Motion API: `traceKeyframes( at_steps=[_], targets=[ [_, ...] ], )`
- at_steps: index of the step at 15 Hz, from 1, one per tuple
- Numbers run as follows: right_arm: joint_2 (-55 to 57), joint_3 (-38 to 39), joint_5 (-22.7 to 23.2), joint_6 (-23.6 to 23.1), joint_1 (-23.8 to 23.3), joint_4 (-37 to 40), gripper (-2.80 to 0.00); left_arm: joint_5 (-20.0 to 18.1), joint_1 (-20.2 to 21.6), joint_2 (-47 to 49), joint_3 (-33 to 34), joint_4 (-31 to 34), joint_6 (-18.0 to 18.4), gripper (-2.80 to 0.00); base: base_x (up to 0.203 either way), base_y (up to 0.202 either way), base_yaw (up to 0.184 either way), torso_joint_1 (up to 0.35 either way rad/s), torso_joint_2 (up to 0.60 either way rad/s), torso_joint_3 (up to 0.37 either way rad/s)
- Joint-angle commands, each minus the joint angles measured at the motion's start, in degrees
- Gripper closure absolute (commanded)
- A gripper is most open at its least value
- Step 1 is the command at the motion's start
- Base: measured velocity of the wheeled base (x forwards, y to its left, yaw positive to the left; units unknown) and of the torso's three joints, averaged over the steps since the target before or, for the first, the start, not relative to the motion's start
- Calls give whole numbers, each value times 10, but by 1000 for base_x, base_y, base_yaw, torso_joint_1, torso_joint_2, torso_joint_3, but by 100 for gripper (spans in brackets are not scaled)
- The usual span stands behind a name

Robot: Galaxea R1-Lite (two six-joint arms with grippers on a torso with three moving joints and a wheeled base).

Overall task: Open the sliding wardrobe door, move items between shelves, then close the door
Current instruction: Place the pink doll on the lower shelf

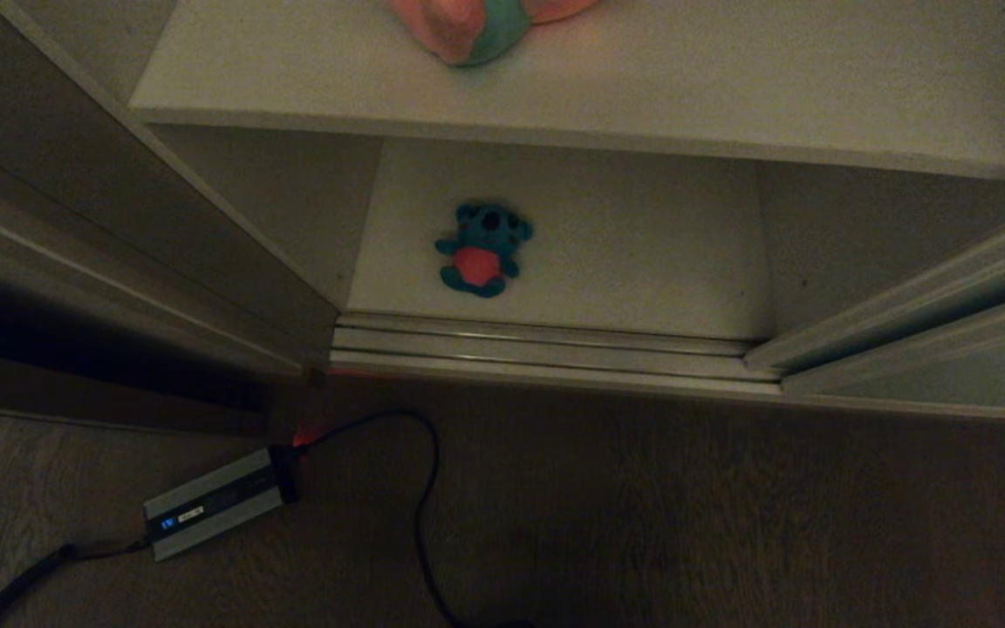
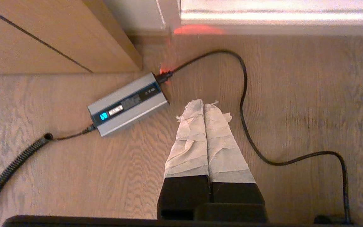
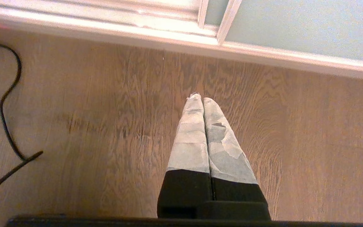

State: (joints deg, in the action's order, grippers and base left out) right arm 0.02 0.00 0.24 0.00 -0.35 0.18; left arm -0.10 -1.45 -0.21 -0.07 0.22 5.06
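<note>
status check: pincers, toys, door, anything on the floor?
Both pincers shut, empty: left pincer, right pincer. Sliding door open; teal toy lower shelf, pink toy upper. Power brick, cable on floor.

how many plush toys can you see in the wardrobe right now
2. The teal-blue toy with the red belly lies on the lower shelf. The pink and teal toy sits on the upper shelf, cut off by the head view's top edge. More may be hidden.

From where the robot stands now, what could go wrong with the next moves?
The black cable and charger lie on the floor before the wardrobe; the base might snag them. The blue toy sits near the door track, so a clumsy grasp could push it there and block closing.
</note>
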Motion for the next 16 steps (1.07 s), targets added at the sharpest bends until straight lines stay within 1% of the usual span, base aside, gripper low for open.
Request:
traceKeyframes(
  at_steps=[1,11,16],
  targets=[
    [0,2,0,0,0,0,0,0,0,1,0,1,0,0,0,0,0,-2,7,212],
    [0,2,0,0,0,0,0,0,0,2,1,1,0,0,0,0,0,2,1,202],
    [0,2,0,0,0,0,0,0,0,1,1,0,-5,0,0,0,0,0,3,201]
  ],
)
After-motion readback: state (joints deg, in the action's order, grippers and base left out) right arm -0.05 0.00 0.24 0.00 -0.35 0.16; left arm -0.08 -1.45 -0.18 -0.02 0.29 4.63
